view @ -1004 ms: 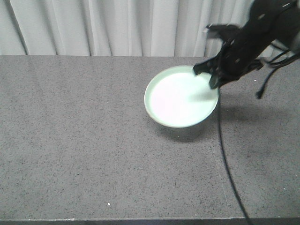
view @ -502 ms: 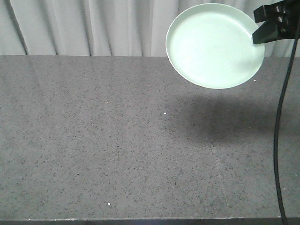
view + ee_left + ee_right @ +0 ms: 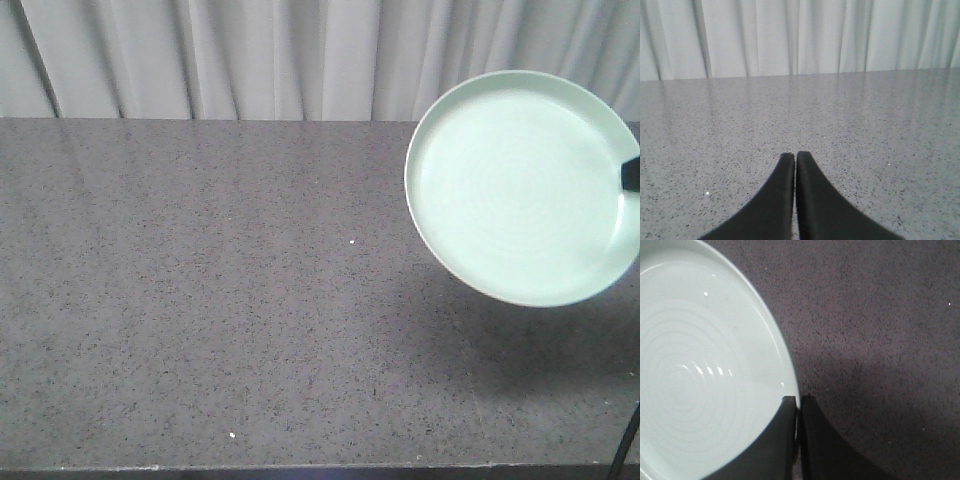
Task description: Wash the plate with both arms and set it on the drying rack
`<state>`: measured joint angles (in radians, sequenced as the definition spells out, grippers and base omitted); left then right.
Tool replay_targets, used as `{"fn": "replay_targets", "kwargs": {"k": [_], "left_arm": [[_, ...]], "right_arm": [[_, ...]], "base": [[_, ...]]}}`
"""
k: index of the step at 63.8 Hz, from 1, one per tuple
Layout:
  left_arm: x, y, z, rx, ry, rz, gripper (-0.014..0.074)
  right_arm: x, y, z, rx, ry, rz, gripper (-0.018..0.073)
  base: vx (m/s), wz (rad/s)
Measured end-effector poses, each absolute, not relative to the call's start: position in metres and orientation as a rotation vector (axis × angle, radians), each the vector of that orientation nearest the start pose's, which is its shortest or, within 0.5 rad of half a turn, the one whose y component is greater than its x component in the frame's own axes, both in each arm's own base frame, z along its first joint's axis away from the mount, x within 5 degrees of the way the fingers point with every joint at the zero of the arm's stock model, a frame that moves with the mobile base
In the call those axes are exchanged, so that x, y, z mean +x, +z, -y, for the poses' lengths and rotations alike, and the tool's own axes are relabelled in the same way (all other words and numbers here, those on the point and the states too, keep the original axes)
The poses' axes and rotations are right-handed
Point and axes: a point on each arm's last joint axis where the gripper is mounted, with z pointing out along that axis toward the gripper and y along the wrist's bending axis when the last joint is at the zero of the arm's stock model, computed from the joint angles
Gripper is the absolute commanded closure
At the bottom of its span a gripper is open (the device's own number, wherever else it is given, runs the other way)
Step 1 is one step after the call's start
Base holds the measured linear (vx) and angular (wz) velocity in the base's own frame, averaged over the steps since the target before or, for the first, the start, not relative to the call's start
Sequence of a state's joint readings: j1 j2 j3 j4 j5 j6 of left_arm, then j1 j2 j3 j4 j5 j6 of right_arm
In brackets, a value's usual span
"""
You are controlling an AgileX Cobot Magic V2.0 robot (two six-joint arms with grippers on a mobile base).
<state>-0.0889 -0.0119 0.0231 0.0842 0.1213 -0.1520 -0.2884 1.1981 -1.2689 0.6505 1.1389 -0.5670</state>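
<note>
Right wrist-mounted view: the right fingers (image 3: 782, 440) are drawn narrow and clamp the rim of the plate (image 3: 705, 380) between them. One finger lies over the plate's inner face and the other sits outside the rim, against the dark speckled surface (image 3: 880, 315) below. The pale mint-green face shows faint concentric rings and a few small glints of light. The plate's shadow falls on the surface just beside its edge.

In the exterior front-facing view the plate (image 3: 520, 185) hangs in the air at the right side, tilted so that its face turns toward the camera. Its upper rim crosses the foot of the white curtain (image 3: 250, 60), and a broad soft shadow lies on the grey surface (image 3: 200, 300) beneath it. Only a small black piece shows at the plate's right rim, probably a tip of the right fingers (image 3: 631, 175), as the rest is cut off by the picture edge. A bit of black cable (image 3: 628, 440) shows in the lower right corner.

In the left wrist-mounted view the left fingers (image 3: 782, 200) are closed tip to tip with nothing between them. They point across the bare speckled surface (image 3: 865, 125) toward the curtain (image 3: 765, 35), well apart from the plate.
</note>
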Motion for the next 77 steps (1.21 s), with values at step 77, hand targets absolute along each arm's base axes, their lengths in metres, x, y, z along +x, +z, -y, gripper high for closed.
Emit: {"fn": "replay_targets", "kwargs": {"k": [77], "left_arm": [[0.056,0.195,0.004,0.009,-0.113,-1.617,0.0603]], "right_arm": [[0.169,0.389,0.013,-0.117,0.295,-2.161,0.0563]], "base": [[0.0,0.0]]}}
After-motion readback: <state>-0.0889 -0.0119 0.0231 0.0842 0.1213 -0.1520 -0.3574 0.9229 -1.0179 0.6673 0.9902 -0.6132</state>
